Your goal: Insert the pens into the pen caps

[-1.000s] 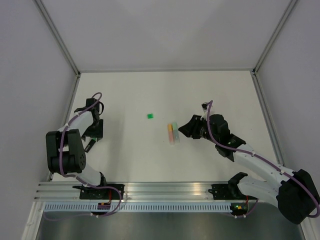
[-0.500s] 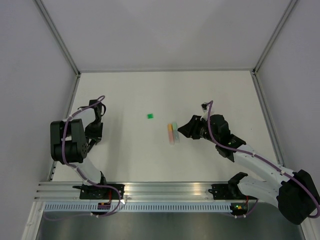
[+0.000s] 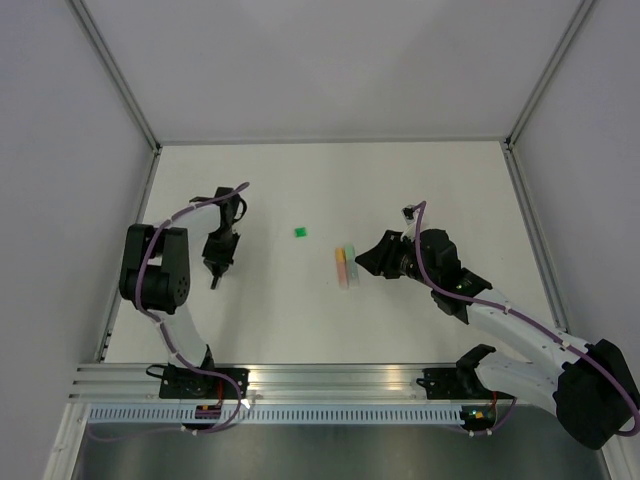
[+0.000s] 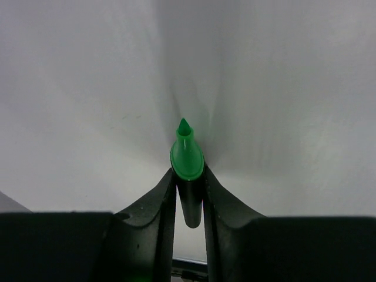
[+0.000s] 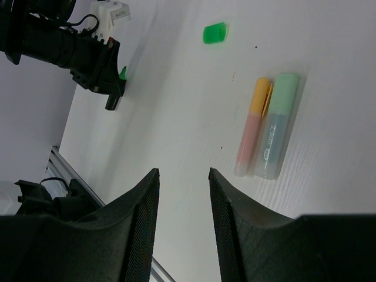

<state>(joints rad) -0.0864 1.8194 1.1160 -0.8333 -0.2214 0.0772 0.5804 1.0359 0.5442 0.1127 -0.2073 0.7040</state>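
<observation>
Left fingers [image 4: 158,202] are clamped on the dark pen [image 4: 187,161], right fingers [image 5: 138,223] spread empty; the loose green cap [image 5: 214,33] could be shoved aside by a misaligned tip.

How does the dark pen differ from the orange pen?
The dark pen is clamped in the left gripper; the orange pen lies on the table. The dark pen's green tip is bare; the orange pen shows none. The orange pen lies beside the mint pen; the dark pen has no neighbour. Both are slender.
</observation>
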